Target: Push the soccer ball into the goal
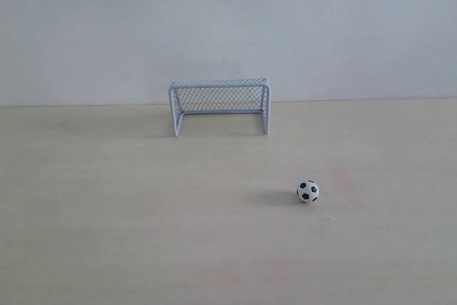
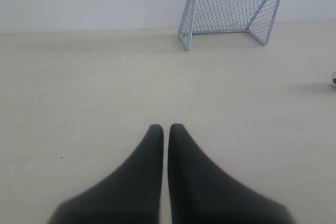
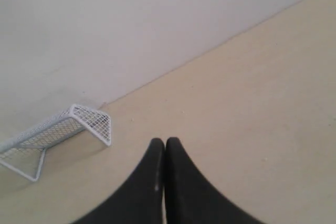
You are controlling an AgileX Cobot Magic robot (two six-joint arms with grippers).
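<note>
Plainly, the soccer ball [image 1: 308, 191] sat on the pale wooden table [image 1: 107, 219], out in the open and well apart from the goal [image 1: 220, 84]. In the exterior view it lay nearer the camera than the goal and off to the right, past the line of the goal's right post. A soft shadow fell on the table to its left. Nothing touched it.

The goal stood upright at the far side of the table, close to the white wall [image 1: 300, 26], with its open mouth turned toward the camera and its netting behind. Whether its back touched the wall could not be told.

The left gripper [image 2: 166, 128] was closed, its two black fingers [image 2: 142, 177] drawn nearly together with only a thin slit between the tips and nothing caught in it. It pointed across bare table. From its wrist camera the goal showed at an angle, farther along by the wall, and the ball was only a sliver at the edge of the picture.

The right gripper [image 3: 165, 141] was closed too, its fingers pressed against each other and empty. Beyond it the goal stood off to one side, where table met wall.
</note>
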